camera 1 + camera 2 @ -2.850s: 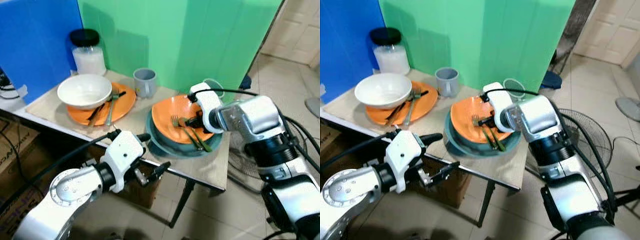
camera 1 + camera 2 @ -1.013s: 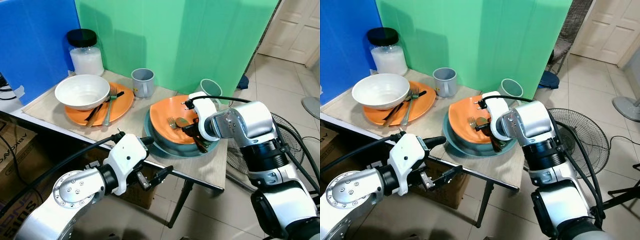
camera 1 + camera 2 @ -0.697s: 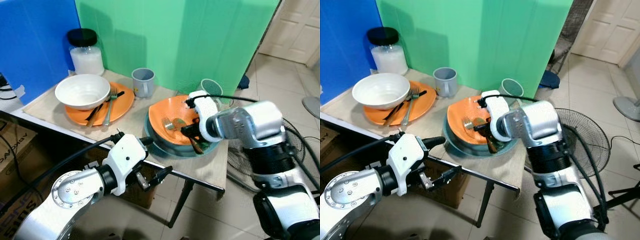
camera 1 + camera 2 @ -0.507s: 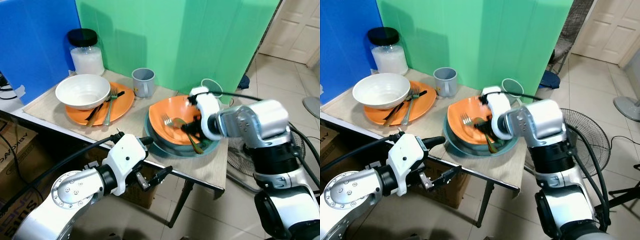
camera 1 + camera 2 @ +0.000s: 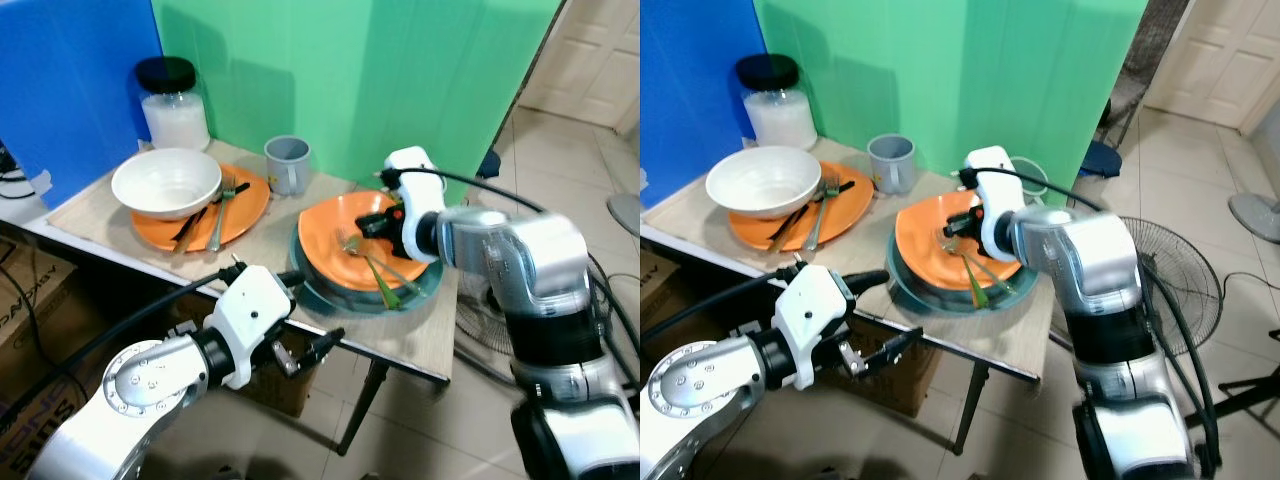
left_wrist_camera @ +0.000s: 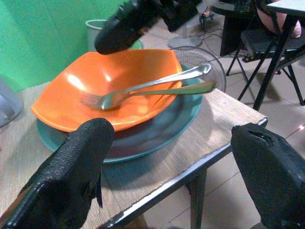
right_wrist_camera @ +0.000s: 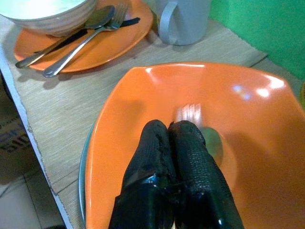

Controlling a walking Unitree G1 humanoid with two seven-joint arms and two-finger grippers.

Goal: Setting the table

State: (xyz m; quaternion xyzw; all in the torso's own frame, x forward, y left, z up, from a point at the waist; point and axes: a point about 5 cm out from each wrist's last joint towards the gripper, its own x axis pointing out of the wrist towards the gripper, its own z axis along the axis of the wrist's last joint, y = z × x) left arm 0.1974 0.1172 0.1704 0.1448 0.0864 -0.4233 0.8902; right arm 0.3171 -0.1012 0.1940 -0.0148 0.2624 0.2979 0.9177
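Here: woven mat on table — tiled floor beyond.

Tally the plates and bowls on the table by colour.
Orange: 2 (left orange plate, right orange dish)
Teal: 1 (teal plate, under the right orange dish)
White: 1 (white bowl, on the left orange plate)
Total: 4

R end effector released cutlery, lifted.
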